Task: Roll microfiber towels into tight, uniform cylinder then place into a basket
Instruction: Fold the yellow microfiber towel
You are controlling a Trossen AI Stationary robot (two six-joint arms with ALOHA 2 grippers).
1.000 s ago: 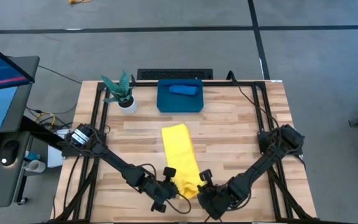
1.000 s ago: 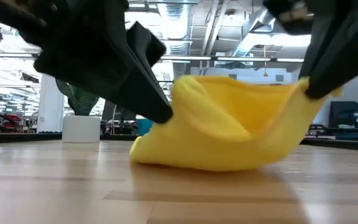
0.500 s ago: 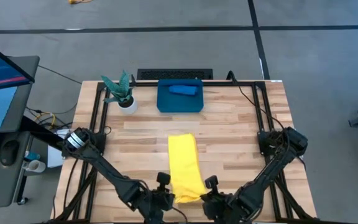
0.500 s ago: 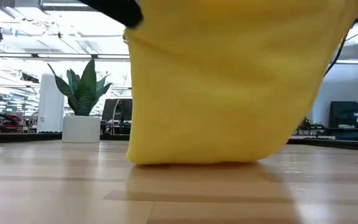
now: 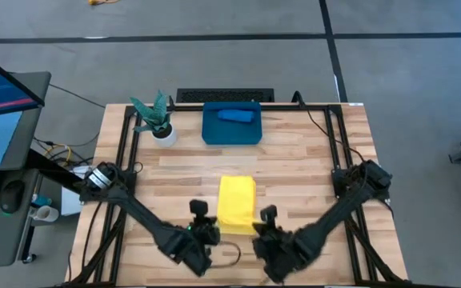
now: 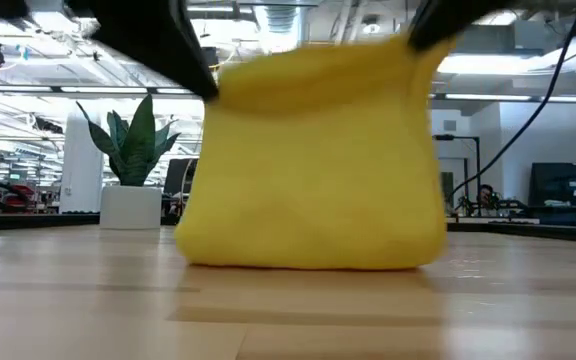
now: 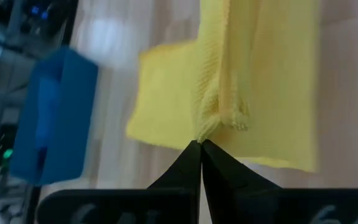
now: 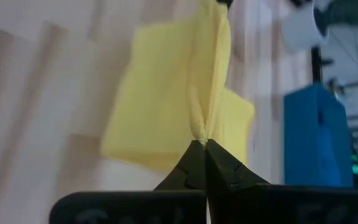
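We have folded the yellow towel [image 5: 236, 203] shorter; left gripper [image 5: 206, 232] and right gripper [image 5: 260, 234] each pinch a near corner, rolling ahead.

Robotics lab or workshop: wooden worktop [image 5: 294, 152] on black frame, grey taped floor [image 5: 214, 64], monitor [image 5: 2, 104] alongside; exposed ceiling ducts [image 6: 298, 30] and strip lights in hall beyond.

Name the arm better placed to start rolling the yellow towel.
Neither: the left gripper and the right gripper each pinch a near corner of the yellow towel, symmetrically placed, so both should roll together.
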